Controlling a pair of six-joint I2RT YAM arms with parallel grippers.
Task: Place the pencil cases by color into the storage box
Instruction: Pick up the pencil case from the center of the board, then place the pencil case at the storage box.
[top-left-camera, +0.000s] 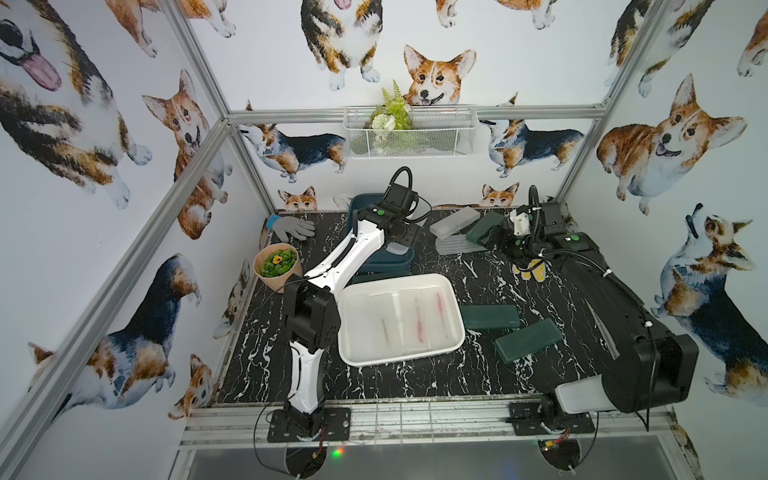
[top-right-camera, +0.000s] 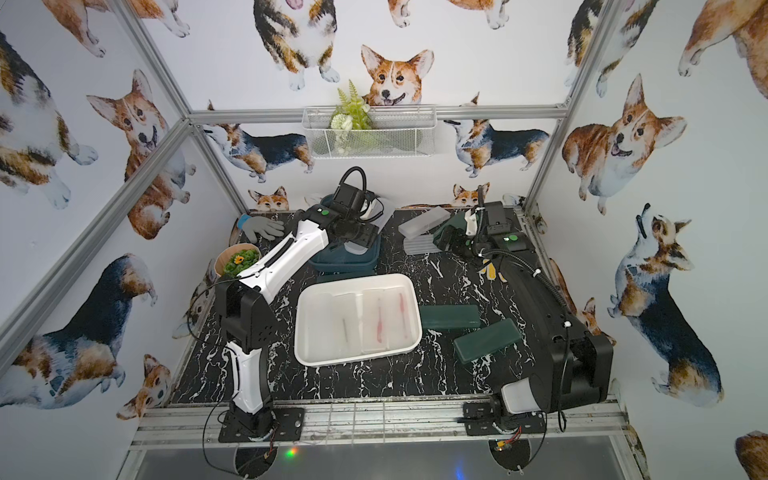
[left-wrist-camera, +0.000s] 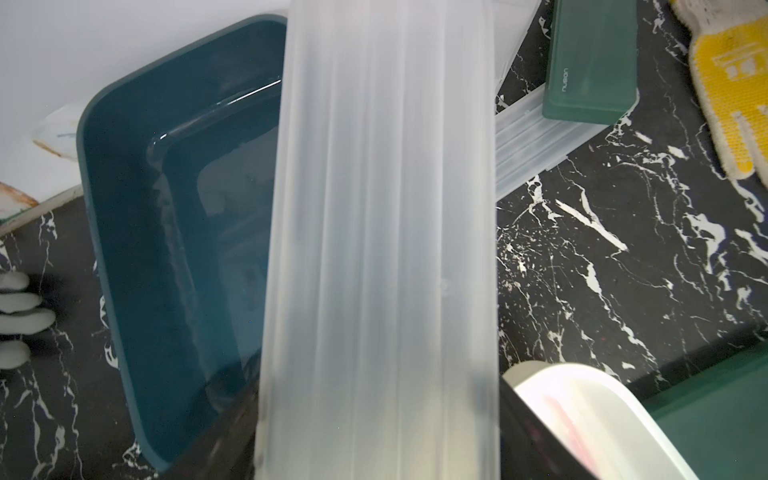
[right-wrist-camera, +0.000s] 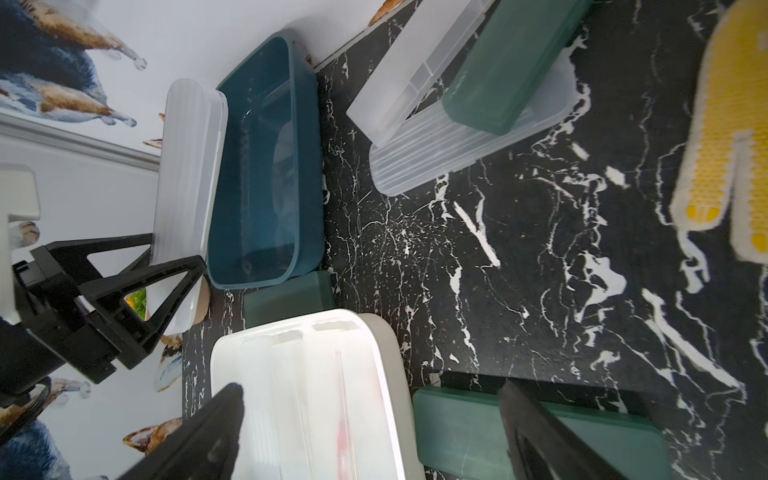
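Pencil case (left-wrist-camera: 382, 249), frosted white, gripped in left end effector (right-wrist-camera: 176, 255) above teal box (right-wrist-camera: 307, 166) by far edge of desk (top-left-camera: 415, 382). Right end effector (right-wrist-camera: 370, 424) spread wide, holding nothing, near pile of cases (top-left-camera: 457, 232) at far right corner.

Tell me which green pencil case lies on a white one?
The green case at the back by the yellow glove: it rests on a frosted case; the others lie on the tabletop.
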